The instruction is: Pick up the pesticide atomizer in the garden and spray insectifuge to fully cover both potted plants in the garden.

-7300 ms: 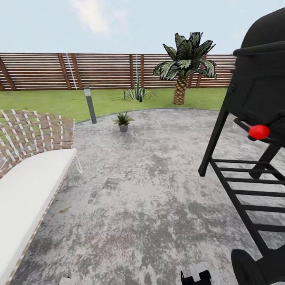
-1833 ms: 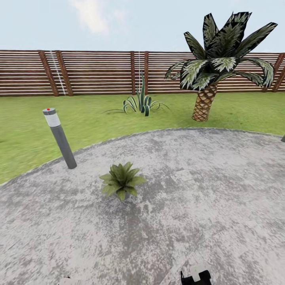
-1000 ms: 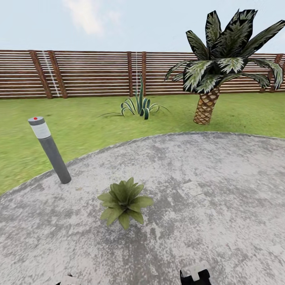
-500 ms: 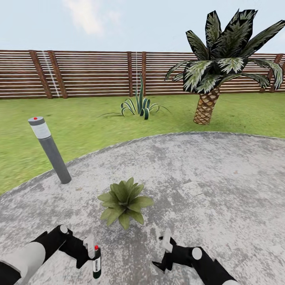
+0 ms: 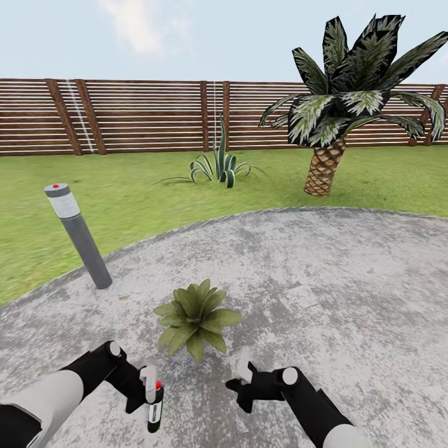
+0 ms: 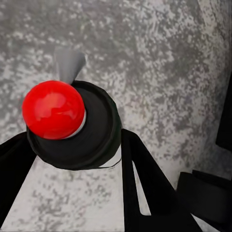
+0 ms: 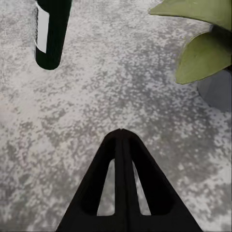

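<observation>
No readable text, brand, number or sign appears anywhere. The pesticide atomizer (image 5: 154, 407) carries a pale label on its dark body, but in the head view it is too small to show any lettering. In the right wrist view the same bottle (image 7: 50, 30) shows a plain white label strip with no letters that can be made out. In the left wrist view its top (image 6: 72, 124) shows a smooth red knob with no marking. The grey bollard lamp (image 5: 79, 236) has a pale band and a red dot on top, both without writing.
</observation>
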Controlling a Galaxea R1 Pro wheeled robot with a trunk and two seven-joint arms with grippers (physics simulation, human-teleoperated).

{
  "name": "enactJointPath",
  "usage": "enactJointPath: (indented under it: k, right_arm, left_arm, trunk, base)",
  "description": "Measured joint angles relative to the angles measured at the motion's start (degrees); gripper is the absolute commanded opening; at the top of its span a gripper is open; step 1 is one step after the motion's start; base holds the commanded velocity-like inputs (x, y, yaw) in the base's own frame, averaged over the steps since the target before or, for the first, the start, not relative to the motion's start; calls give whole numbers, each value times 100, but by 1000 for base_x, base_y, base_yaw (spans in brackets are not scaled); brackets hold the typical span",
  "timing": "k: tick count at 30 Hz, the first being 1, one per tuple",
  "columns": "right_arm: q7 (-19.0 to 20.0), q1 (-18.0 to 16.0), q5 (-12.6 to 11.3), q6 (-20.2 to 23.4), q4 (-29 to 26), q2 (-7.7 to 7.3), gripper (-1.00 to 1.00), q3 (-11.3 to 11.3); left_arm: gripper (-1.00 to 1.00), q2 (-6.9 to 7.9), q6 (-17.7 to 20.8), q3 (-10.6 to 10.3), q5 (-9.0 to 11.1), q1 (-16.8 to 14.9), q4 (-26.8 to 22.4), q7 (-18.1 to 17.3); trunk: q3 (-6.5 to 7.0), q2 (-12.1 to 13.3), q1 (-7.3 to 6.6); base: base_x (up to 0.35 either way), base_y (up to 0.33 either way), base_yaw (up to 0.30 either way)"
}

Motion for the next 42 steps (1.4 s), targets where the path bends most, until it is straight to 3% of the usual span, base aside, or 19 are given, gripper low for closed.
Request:
enactJointPath:
  k: [3, 5, 9, 14, 17, 23, 26, 28, 34, 42]
  right_arm:
    - [147, 0, 10, -5, -2, 175, -100, 1]
    - [186, 0, 13, -8, -10, 287, -100, 4]
    - [194, 0, 15, -8, -18, 319, -100, 1]
    - [187, 0, 19, -8, -18, 321, -100, 1]
    - [186, 0, 22, -8, -18, 321, -100, 1]
    - [185, 0, 29, -8, -18, 321, -100, 1]
    - [184, 0, 32, -8, -18, 321, -100, 1]
    - [181, 0, 32, -8, -18, 317, -100, 1]
    - [182, 0, 32, -8, -13, 314, -100, -3]
    - [177, 0, 32, -8, -10, 312, -100, -8]
  left_arm:
    - [-100, -116, -2, 3, -85, 0, -1, 12]
    - [-100, -274, -6, 11, -164, 6, -41, 21]
    - [-100, -420, -20, 33, -438, 24, -395, -17]
    - [-100, -647, -51, 35, -491, 20, -464, -44]
    - [-100, -692, -69, 28, -510, 19, -467, -79]
    - [-100, -752, -127, -16, -527, 19, -474, -492]
    - [-100, -780, -207, -366, -521, 20, -476, -517]
    - [-100, -851, -221, -486, -521, 19, -477, -497]
    - [-100, -1009, -208, -508, -521, 13, -478, -427]
    - [-100, -1092, -157, -486, -489, 20, -723, -349]
  trunk:
    - [0, 0, 0]
    - [0, 0, 0]
    - [0, 0, 0]
    - [0, 0, 0]
    - [0, 0, 0]
    - [0, 0, 0]
    - [0, 0, 0]
    - [0, 0, 0]
    - [0, 0, 0]
    - [0, 0, 0]
  base:
    - [0, 0, 0]
    - [0, 0, 0]
    - [0, 0, 0]
    - [0, 0, 0]
    - [0, 0, 0]
    - [0, 0, 0]
    - [0, 0, 0]
    - [0, 0, 0]
    - [0, 0, 0]
    - [0, 0, 0]
